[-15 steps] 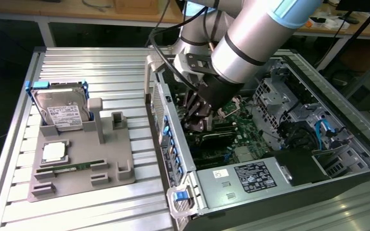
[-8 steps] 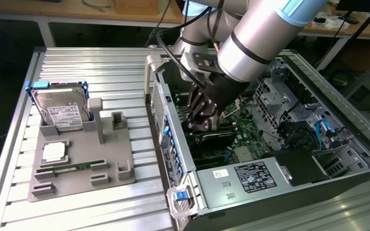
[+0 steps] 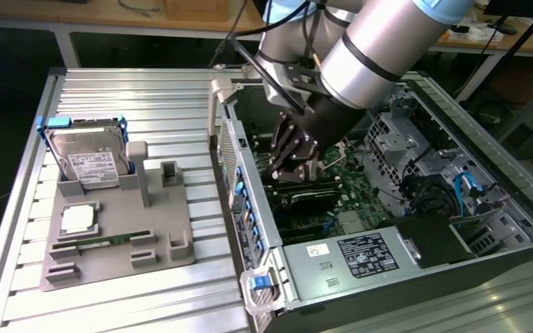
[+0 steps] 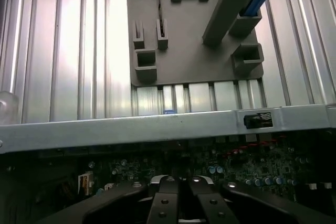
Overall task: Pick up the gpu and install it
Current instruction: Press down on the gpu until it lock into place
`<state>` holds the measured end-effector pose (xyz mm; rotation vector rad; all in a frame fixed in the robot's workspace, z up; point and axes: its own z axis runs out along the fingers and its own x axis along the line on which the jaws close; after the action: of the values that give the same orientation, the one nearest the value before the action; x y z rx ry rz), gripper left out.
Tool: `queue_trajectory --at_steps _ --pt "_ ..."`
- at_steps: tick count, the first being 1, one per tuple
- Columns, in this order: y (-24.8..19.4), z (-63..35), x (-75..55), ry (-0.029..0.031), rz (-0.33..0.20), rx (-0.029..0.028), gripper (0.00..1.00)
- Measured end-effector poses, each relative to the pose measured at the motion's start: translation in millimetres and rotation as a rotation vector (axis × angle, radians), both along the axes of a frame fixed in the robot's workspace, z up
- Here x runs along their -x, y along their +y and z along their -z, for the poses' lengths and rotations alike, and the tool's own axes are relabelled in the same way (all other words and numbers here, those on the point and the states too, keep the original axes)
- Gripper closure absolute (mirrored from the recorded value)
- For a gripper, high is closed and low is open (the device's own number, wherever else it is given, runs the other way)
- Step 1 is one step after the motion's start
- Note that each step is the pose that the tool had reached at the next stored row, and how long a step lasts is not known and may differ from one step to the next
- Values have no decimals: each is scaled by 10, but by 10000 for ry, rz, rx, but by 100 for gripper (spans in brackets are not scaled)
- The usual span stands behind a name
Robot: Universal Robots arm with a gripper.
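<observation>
Gripper [image 3: 294, 168] is pinched shut deep inside the open computer case [image 3: 488, 173], the gpu [image 3: 305, 195] lying on the motherboard at its five o'clock, and a crooked push could jam the card against its slot.

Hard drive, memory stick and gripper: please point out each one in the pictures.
Hard drive [image 3: 89, 158], exterior view, on its white label.
Memory stick [image 3: 102, 242], exterior view, on the middle of the green strip.
Gripper [image 3: 294, 170], exterior view, between the fingertips over the motherboard.
</observation>
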<state>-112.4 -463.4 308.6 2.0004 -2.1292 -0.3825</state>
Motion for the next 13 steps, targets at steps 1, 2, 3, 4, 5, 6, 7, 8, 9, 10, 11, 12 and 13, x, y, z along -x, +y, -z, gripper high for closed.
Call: queue_trajectory --at_steps 1,2,3,4,5,6,7,8,9,10,11,12,13 --pt "-1 -1 -3 104 0 2 89" --pt "0 -2 -6 215 0 3 89" --pt "0 -1 -9 323 0 1 89" --pt "0 -2 -13 411 0 2 89" --pt "0 -2 -18 435 0 2 89" --pt "0 0 -24 439 0 3 89" --pt "-1 1 -26 439 0 4 89" --pt "0 3 -26 439 1 3 89" --pt "0 4 -26 439 1 2 89" --pt "0 8 -27 438 1 1 89" --pt "0 13 -27 438 0 0 89" --pt "0 19 -27 438 0 -1 89" --pt "0 25 -27 440 0 0 89"
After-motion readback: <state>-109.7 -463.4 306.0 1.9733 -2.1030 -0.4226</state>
